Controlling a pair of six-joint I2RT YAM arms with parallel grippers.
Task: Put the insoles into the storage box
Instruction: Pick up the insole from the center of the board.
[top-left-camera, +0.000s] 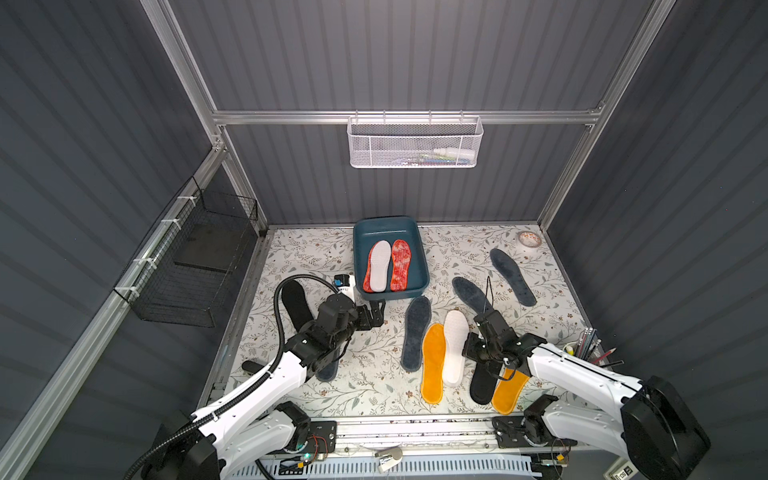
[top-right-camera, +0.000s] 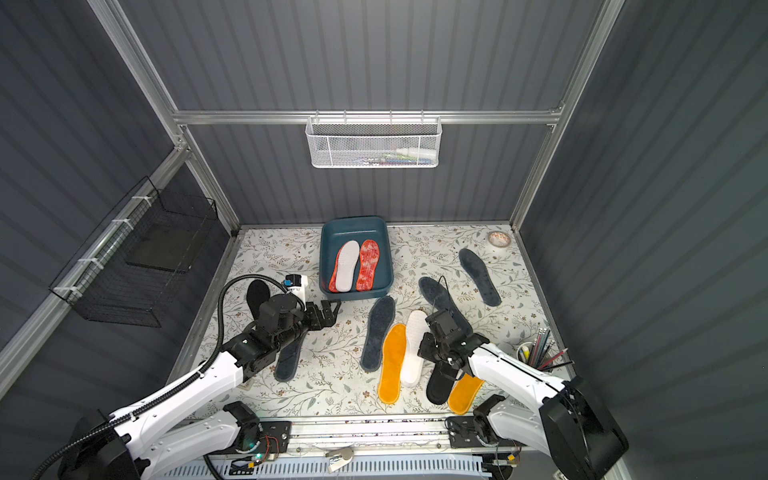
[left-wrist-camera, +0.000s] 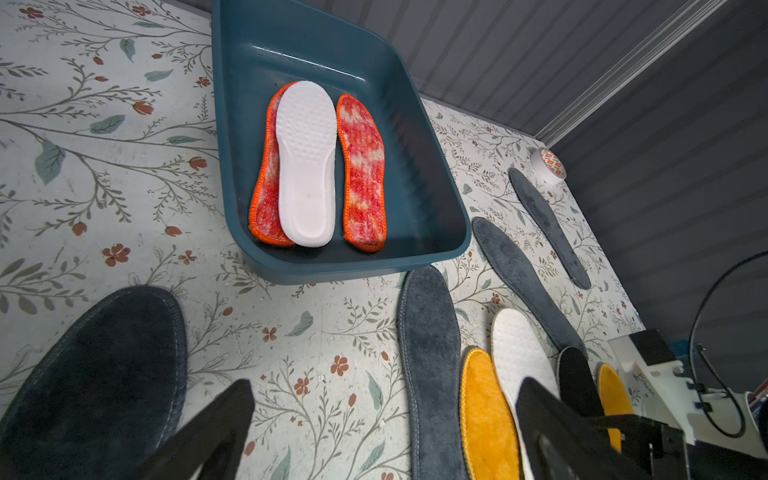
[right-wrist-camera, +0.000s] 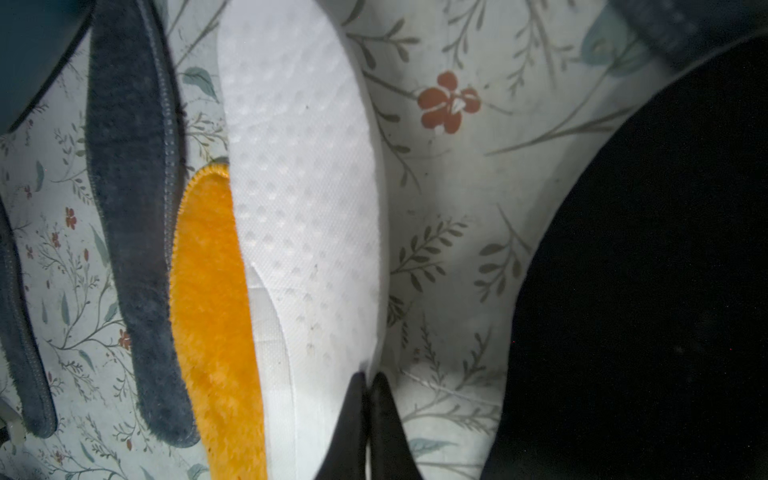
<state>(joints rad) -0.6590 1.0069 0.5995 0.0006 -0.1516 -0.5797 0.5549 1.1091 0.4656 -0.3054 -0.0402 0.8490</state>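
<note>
The teal storage box (top-left-camera: 386, 232) (left-wrist-camera: 291, 54) stands at the back middle. It holds a white insole (top-left-camera: 380, 266) and two red-orange insoles (top-left-camera: 400, 266). On the table lie several more insoles: grey-blue (top-left-camera: 415, 332), orange-yellow (top-left-camera: 432, 365), black (top-left-camera: 484, 382). My right gripper (top-left-camera: 467, 351) (right-wrist-camera: 368, 380) is shut on the long edge of the white insole (top-left-camera: 455, 345) (right-wrist-camera: 299, 166) that lies beside the orange-yellow one. My left gripper (top-left-camera: 374, 311) (left-wrist-camera: 386, 390) hangs open over bare table at the box's near left corner, with nothing between its fingers.
A tape roll (top-left-camera: 529, 240) sits at the back right corner and a pencil cup (top-left-camera: 582, 349) at the right edge. On the back wall hangs a white mesh basket (top-left-camera: 414, 143), on the left wall a black wire basket (top-left-camera: 195, 266). A black insole (top-left-camera: 295, 303) lies behind my left arm.
</note>
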